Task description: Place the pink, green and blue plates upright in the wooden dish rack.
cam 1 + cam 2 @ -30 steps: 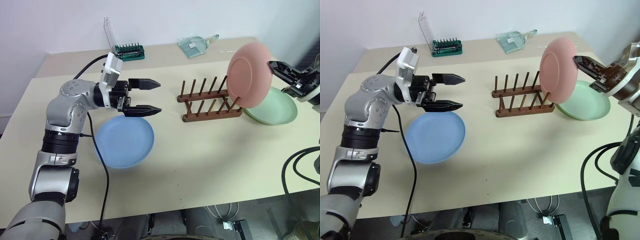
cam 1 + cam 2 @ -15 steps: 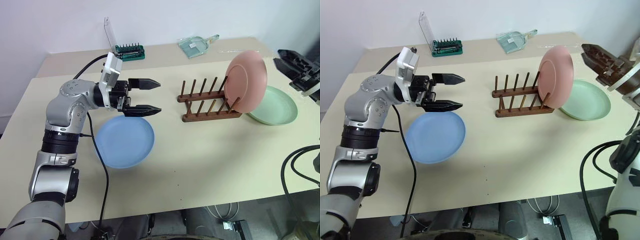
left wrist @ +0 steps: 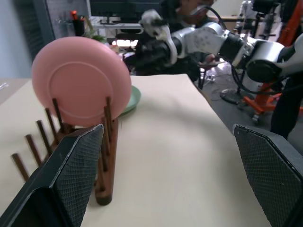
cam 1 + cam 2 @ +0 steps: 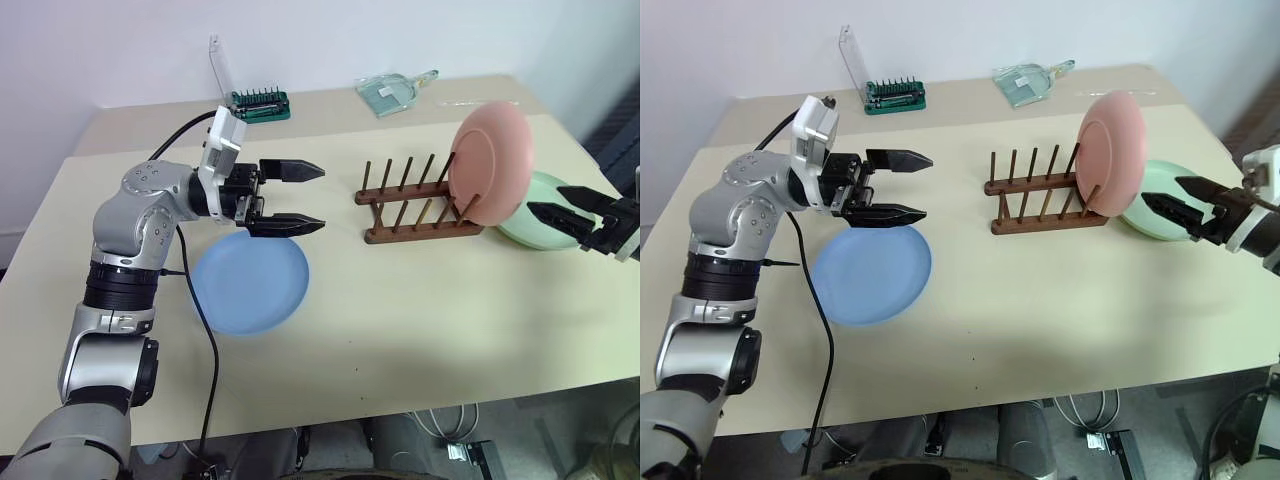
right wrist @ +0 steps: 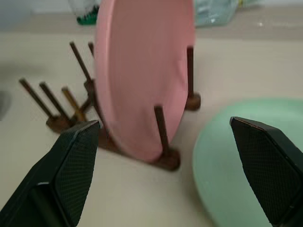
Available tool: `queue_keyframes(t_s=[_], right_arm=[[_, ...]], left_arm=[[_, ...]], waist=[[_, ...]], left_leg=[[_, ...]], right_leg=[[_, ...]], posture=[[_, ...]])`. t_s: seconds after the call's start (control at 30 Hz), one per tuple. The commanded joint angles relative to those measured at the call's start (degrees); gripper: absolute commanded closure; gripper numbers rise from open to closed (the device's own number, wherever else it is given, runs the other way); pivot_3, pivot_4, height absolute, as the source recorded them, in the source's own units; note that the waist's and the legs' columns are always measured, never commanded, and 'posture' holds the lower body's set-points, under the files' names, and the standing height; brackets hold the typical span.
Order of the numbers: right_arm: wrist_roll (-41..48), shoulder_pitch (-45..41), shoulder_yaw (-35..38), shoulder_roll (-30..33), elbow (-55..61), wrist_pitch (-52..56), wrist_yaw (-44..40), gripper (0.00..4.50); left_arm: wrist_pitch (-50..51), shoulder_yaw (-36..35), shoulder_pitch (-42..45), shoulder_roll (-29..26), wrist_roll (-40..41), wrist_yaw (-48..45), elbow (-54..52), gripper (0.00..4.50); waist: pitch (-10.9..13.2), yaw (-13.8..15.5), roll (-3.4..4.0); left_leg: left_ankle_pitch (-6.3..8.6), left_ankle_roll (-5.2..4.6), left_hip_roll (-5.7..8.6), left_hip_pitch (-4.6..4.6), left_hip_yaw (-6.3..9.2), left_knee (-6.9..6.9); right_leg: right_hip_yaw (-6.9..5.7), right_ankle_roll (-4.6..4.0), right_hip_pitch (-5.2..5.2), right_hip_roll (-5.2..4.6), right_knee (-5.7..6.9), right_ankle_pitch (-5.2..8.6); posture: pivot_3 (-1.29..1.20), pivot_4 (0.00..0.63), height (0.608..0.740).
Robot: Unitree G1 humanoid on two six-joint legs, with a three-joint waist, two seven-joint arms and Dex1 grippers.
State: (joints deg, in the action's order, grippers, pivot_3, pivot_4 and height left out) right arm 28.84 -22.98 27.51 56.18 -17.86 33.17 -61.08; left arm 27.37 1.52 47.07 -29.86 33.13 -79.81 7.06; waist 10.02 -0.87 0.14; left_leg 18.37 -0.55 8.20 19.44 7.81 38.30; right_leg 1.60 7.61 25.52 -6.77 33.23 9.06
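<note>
On the table [image 4: 420,300], right gripper [image 4: 562,215] gapes level above green plate [image 4: 530,225].

One plate [image 4: 490,163] upright in the rack's [image 4: 415,205] right end, two flat beside

From the head, you look forward and down over the table [image 4: 420,330]; both eye views share the wooden dish rack [image 4: 418,200]. Your left wrist view faces level along the rack toward the pink plate [image 3: 80,80]; your right wrist view sits close beside it.
</note>
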Motion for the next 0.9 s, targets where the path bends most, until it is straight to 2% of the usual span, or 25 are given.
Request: queue_keyframes(t_s=[0.03,0.2,0.37,0.47,0.67,0.77,0.9], right_arm=[[-5.1,3.4,-2.5,4.6,2.0,-6.3,-1.8,0.03],[-10.1,3.7,-11.2,5.6,-1.2,-10.2,-5.0,0.03],[-18.3,-4.4,-20.1,4.0,-13.6,-16.6,-2.2,0.03],[-20.5,-10.4,-21.9,1.1,-22.6,-18.9,0.6,0.03],[-26.5,-16.8,-26.1,-1.1,-35.8,-24.8,3.1,0.03],[-28.9,-18.6,-27.8,-1.5,-40.0,-27.5,3.5,0.87],[-30.6,-20.4,-28.1,-1.3,-42.2,-30.4,5.8,2.9]], left_arm=[[-0.6,-0.2,1.8,0.5,0.6,-0.4,-0.2,0.0],[-0.6,0.5,2.8,0.7,-0.2,-1.2,1.4,0.0],[0.4,0.3,2.3,0.0,0.3,-1.0,-0.1,0.0],[0.5,0.3,0.0,-0.9,0.4,-0.4,-3.3,0.0],[1.9,-0.7,-1.7,-2.3,1.3,1.5,-6.0,0.0],[2.2,-0.8,-1.8,-2.4,1.5,2.2,-6.4,0.0],[2.4,-0.8,-1.7,-2.5,1.7,2.5,-6.4,0.0]], waist=[[0.0,0.2,-0.03],[0.0,0.0,-0.09],[0.0,0.1,-0.11],[0.0,0.1,-0.11],[0.0,0.2,-0.12],[0.0,0.2,-0.13],[0.0,0.1,-0.13]], left_leg=[[0.0,0.0,-0.03,-0.04,0.03,-0.01],[-0.01,0.02,-0.1,-0.05,0.02,-0.01],[-0.01,0.02,-0.08,-0.03,0.03,-0.01],[-0.02,0.03,-0.08,-0.03,0.04,-0.03],[-0.03,0.05,-0.07,-0.01,0.07,-0.04],[-0.02,0.04,-0.05,-0.03,0.07,-0.03],[-0.03,0.05,-0.05,-0.03,0.08,-0.03]], right_leg=[[-0.03,0.0,-0.05,0.04,0.0,0.0],[-0.06,-0.01,-0.07,0.09,-0.02,0.0],[-0.06,-0.01,-0.05,0.07,-0.04,0.0],[-0.06,-0.02,-0.05,0.07,-0.06,0.0],[-0.07,-0.03,-0.03,0.08,-0.06,0.0],[-0.07,-0.04,-0.07,0.06,-0.06,-0.01],[-0.07,-0.04,-0.07,0.06,-0.06,-0.01]], posture=[[0.0,0.15,0.74],[0.0,0.15,0.74],[0.0,0.15,0.74],[0.0,0.15,0.74],[0.0,0.15,0.74],[0.0,0.15,0.74],[0.0,0.15,0.74]])
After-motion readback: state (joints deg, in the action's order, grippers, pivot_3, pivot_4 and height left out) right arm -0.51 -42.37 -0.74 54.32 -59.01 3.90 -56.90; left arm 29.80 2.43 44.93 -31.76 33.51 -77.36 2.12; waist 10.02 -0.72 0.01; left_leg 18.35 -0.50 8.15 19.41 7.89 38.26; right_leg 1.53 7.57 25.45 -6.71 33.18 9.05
